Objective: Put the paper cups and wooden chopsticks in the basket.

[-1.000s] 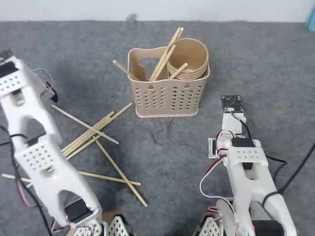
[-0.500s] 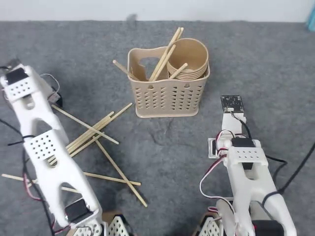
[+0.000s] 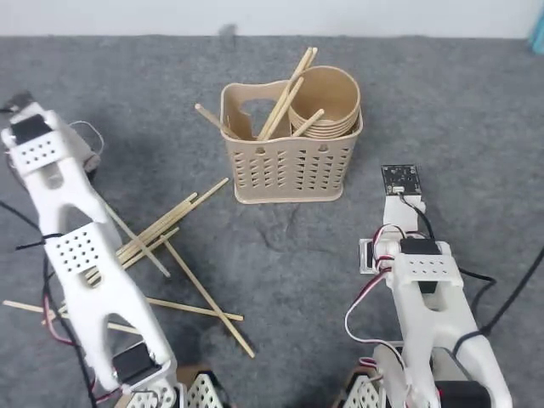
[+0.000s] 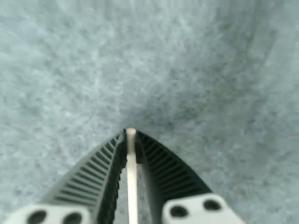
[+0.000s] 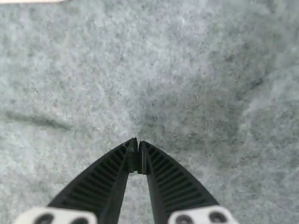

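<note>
Found the left end effector (image 4: pixel 130 135) pinched shut on one slim pale wooden chopstick (image 4: pixel 131 182), with the stick lying lengthwise between the ribbed black fingers (image 4: pixel 105 168) and ending just at the tips. Placed that arm at the left of the grey felt worktop (image 3: pixel 442 110), with what looked like the held stick slanting out from under it toward the near right.

Saw the right end effector (image 5: pixel 138 144) closed with nothing in it, low over bare felt at the near right, well apart from the beige perforated plastic basket (image 3: pixel 289 170). Found the stack of brown paper cups (image 3: pixel 327 102) already in the right half of the basket, with several chopsticks (image 3: pixel 285 89) leaning out of it. Noted more loose chopsticks (image 3: pixel 161 225) fanned on the felt left of the basket, and two (image 3: pixel 208 299) lying nearer.

Judged the sticks light, stiff and smooth: easy to lift, but apt to pivot or slide in a narrow pinch. Reckoned a hold near the middle better than one at the end, to keep the long end from swinging and catching the basket rim.
</note>
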